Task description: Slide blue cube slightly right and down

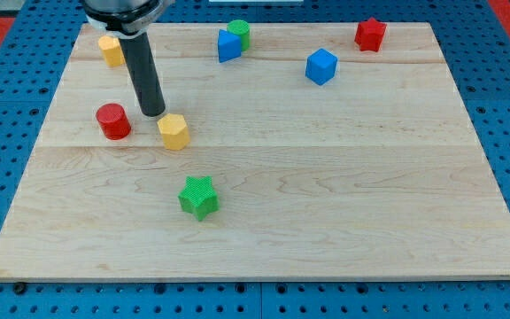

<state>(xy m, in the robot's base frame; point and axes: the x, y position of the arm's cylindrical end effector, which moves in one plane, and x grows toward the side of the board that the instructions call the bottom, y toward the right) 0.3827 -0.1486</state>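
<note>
The blue cube [321, 66] sits on the wooden board [326, 195] in the upper right part of the view. My rod comes down from the view's top left, and my tip [153, 112] rests on the board far to the left of the blue cube. The tip stands between a red cylinder [112, 121] on its left and a yellow hexagonal block [174, 132] just to its lower right, close to the yellow one.
A second yellow block [112, 50] lies at the top left, partly behind the rod. A blue block [228, 46] touches a green cylinder [239, 34] at the top middle. A red star [370, 35] is top right. A green star [199, 197] lies lower centre.
</note>
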